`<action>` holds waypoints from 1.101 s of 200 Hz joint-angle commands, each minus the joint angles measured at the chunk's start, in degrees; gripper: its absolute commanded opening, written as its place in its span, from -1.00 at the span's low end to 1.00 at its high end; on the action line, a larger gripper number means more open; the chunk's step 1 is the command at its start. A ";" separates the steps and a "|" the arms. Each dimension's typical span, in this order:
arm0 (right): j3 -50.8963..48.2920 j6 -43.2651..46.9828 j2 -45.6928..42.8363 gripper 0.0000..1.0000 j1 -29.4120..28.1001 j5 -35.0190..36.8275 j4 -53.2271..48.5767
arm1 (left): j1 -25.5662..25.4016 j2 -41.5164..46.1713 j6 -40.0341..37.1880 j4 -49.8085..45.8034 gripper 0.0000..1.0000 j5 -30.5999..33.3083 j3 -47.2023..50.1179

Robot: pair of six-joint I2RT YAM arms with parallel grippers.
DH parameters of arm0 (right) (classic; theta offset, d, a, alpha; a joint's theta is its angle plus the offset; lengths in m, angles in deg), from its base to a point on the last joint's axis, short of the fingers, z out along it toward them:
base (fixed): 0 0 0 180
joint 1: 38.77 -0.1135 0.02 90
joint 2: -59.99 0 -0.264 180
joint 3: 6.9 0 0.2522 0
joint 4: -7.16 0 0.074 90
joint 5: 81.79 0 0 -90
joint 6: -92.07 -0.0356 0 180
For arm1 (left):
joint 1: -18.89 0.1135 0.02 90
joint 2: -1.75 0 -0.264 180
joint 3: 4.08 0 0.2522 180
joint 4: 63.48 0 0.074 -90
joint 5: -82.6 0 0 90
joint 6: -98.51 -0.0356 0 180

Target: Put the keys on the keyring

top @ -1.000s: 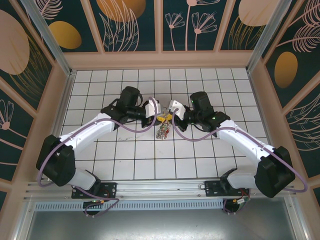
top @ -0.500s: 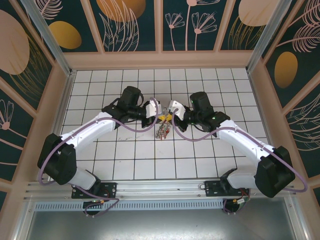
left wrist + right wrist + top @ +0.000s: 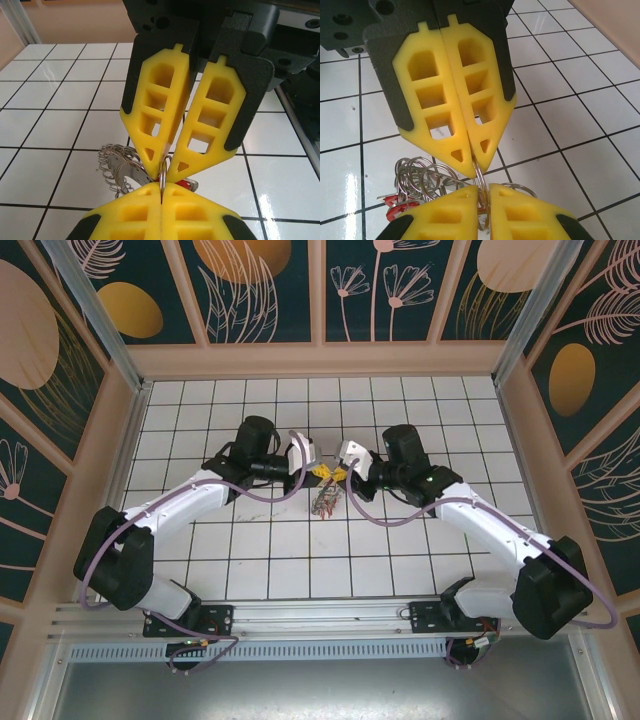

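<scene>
The task looked far along. The keys (image 3: 325, 502) sat in 1 bunch at the middle of the counter (image 3: 250, 560), right under the 2 pincers, and several small wire loops showed in the bunch (image 3: 117, 167). Whether every key was threaded on, I could not tell. What seemed left was to finish seating the last loop and let go.

The keyring (image 3: 163, 175) was a thin silvery wire ring, at the 2 pincer tips, which met nose to nose. Both wrist views caught it edge-on (image 3: 479, 175), so its flat side stood upright and faced sideways across the line between the arms.

The left pincer (image 3: 161, 192) was clenched on the keyring, pads pressed flat together. The right pincer (image 3: 482, 197) had a narrow slit between its pads with the wire in it, and I judged it not grasping the keyring.

From above, the bunch ran from the pincers toward the near edge, leaning slightly left. A red tag (image 3: 395, 210) lay at its low end. I could not tell if it rested on the tiles.
</scene>
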 commanded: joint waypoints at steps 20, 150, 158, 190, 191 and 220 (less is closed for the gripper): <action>-0.81 -0.54 -1.32 -0.72 0.41 -1.78 3.43 | 0.26 2.15 2.30 5.39 -1.00 -6.01 0.19; 1.86 -0.12 -0.47 -1.00 0.69 -2.93 0.71 | 0.28 2.20 -5.80 -5.55 -0.53 5.57 -2.45; 2.08 -0.18 -0.22 -1.00 0.60 -2.92 0.72 | 0.21 2.28 -6.17 -6.29 -0.47 6.06 -2.81; 2.62 -0.20 0.34 -1.00 0.34 -2.92 0.43 | -0.44 1.98 -7.66 -8.61 -0.34 7.18 -4.04; 2.64 -0.16 0.34 -1.00 0.29 -2.92 0.39 | -0.52 1.96 -7.65 -8.69 -0.34 7.17 -4.11; 2.79 0.00 0.61 -1.00 0.13 -2.92 0.27 | -1.67 1.01 -8.73 -10.64 -0.29 8.04 -5.71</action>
